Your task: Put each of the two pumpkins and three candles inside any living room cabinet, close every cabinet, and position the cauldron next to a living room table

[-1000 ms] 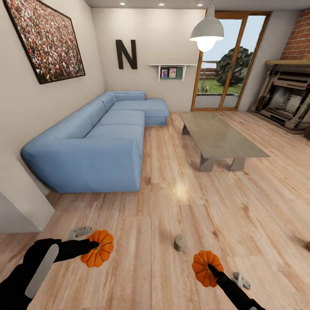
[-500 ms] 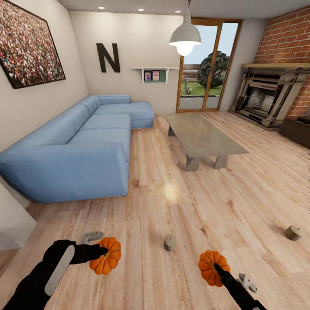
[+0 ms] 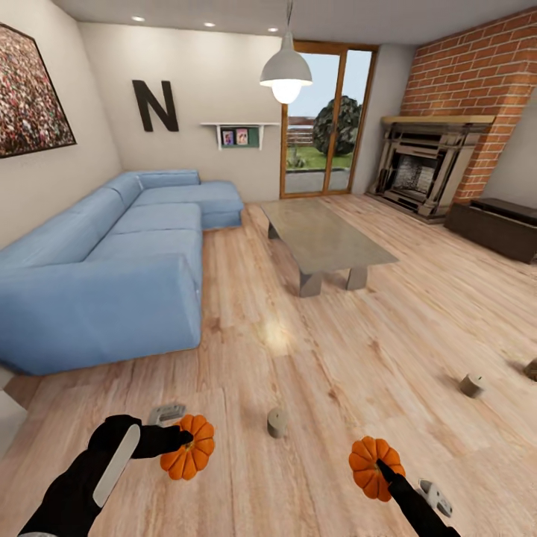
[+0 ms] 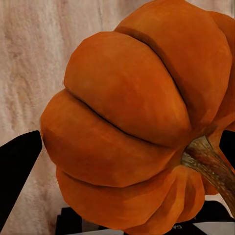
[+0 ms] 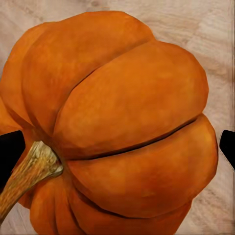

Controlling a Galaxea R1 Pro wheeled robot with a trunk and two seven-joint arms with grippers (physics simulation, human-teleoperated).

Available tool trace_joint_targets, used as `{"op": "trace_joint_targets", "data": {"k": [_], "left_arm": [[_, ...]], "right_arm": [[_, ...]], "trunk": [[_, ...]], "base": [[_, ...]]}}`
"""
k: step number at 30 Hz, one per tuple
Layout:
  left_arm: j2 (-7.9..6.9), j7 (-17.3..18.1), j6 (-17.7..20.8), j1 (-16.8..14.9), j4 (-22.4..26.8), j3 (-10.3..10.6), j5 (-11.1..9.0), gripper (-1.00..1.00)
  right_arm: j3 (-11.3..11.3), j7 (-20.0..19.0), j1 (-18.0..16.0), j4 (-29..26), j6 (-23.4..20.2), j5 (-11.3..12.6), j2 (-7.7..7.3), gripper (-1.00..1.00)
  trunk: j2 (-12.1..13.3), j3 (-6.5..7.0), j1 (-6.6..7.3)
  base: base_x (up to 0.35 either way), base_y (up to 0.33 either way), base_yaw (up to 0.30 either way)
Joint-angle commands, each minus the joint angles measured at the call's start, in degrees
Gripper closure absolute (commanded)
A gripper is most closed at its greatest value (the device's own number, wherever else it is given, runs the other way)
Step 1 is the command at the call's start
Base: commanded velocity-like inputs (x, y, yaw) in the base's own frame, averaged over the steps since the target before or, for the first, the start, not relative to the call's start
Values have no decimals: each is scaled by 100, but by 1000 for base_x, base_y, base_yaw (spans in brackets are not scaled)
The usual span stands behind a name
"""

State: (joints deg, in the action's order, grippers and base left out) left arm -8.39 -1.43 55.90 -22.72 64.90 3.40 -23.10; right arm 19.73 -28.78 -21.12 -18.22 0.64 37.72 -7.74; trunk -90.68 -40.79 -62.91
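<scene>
Low in the head view, my left gripper [image 3: 177,440] is shut on an orange ribbed pumpkin [image 3: 189,447], carried just above the floor. The left wrist view has this pumpkin [image 4: 132,127] up close between black fingertips [image 4: 17,166]. My right gripper [image 3: 382,467] is shut on the second pumpkin [image 3: 373,464], which looms large in the right wrist view [image 5: 122,122]. One beige candle [image 3: 277,422] stands on the wood floor between the two arms. Another candle [image 3: 471,385] lies farther right. The low dark brown cabinet [image 3: 496,230] stands against the right wall, its fronts shut.
A grey coffee table [image 3: 328,239] stands mid-room, and a blue corner sofa [image 3: 112,261] lines the left wall. A fireplace [image 3: 421,168] sits in the brick wall at the back right. A small dark object [image 3: 531,369] shows at the right edge of the floor.
The whole picture has shifted left, so the camera has turned right. The second candle, the dark object and the dark cabinet have come into view. Both pumpkins stay held.
</scene>
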Motion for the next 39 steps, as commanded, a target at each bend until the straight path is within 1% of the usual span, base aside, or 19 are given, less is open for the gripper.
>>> {"op": "trace_joint_targets", "data": {"k": [1,39], "left_arm": [[-7,-12,18,-3,6,8,-22,100],[-31,77,27,0,75,-6,-37,100]], "right_arm": [[10,-23,-6,20,6,43,0,100],[22,-31,-6,25,6,34,1,100]], "trunk": [[-2,2,0],[-2,248,0]], "base": [[0,0,-226],[0,0,-226]]}}
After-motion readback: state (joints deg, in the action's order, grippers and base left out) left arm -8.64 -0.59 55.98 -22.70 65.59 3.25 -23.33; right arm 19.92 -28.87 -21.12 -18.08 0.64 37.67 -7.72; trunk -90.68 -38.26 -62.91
